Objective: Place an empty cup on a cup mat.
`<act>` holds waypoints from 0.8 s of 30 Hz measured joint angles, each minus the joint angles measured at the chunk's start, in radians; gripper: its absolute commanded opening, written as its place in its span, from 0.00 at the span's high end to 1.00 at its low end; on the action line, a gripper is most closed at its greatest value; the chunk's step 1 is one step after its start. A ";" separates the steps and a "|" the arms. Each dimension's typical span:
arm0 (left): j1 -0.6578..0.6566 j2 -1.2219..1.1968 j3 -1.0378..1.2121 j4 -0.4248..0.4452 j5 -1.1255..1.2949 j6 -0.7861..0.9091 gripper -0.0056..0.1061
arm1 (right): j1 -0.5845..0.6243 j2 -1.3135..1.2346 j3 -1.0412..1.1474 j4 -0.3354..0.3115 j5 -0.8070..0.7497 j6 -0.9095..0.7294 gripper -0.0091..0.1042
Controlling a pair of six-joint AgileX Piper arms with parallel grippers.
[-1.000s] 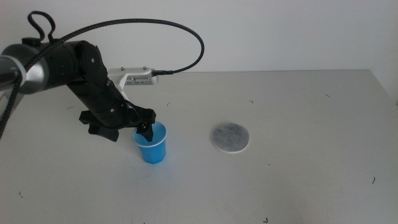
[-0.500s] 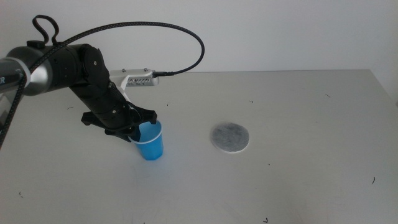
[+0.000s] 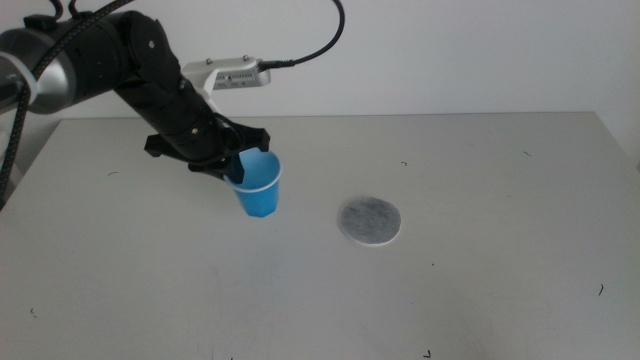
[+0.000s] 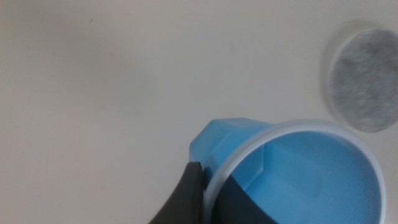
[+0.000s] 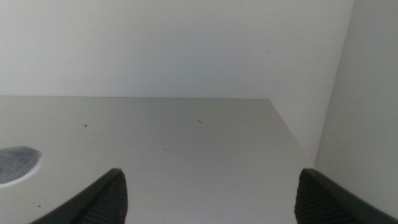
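Note:
The bright blue cup [image 3: 259, 186] hangs in the air above the table, a little tilted, with my left gripper [image 3: 238, 166] shut on its rim, one jaw inside and one outside. Up close, the left wrist view shows the cup [image 4: 298, 174] empty, its pale rim pinched by my left gripper [image 4: 214, 193]. The grey cup mat [image 3: 370, 220] lies flat on the table to the cup's right, apart from it, and appears again as the cup mat [image 4: 364, 78] and as the cup mat [image 5: 15, 163]. My right gripper [image 5: 208, 199] waits open, out of the middle view.
The pale table [image 3: 480, 290] carries only small dark specks. A white wall rises behind its far edge. A black cable loops over the left arm [image 3: 110, 50].
My left gripper has lifted the cup off the table and carried it up and to the right, closer to the cup mat. The mat has stayed in place.

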 measured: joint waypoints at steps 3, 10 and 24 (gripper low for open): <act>-0.046 0.011 -0.076 0.008 0.015 -0.046 0.95 | 0.000 0.000 0.000 0.000 0.000 0.000 0.09; -0.176 0.146 -0.314 0.058 0.085 -0.140 0.95 | 0.000 0.000 0.000 0.000 0.000 0.000 0.09; -0.320 0.437 -0.624 0.154 0.166 -0.237 0.95 | 0.000 0.000 0.000 0.000 0.000 0.000 0.09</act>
